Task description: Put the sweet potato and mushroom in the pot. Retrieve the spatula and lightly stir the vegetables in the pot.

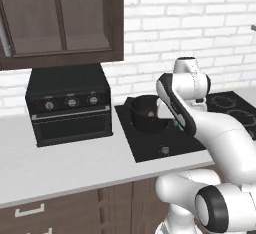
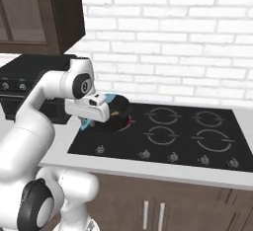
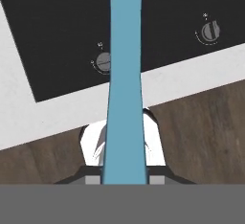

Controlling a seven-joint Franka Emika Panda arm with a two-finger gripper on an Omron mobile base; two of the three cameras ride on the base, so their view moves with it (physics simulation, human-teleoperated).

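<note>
Up close, hand (image 3: 125, 180) clamps spatula (image 3: 125, 89); left view shows pot (image 1: 146, 114).

The long pale surface (image 1: 65, 168) holds a black toaster oven (image 1: 70, 105) on the left and a flat black cooktop (image 2: 197, 146) beside it. The black pot (image 1: 147, 114) sits on the cooktop's back left burner.

I can see one pot (image 1: 145, 113) and one blue spatula (image 3: 125, 89). There is one small oven (image 1: 70, 105) with three knobs (image 1: 71, 102). The stove (image 2: 188, 136) has four empty burner rings (image 2: 185, 127) and six small knobs (image 2: 172, 157) along its front.
</note>
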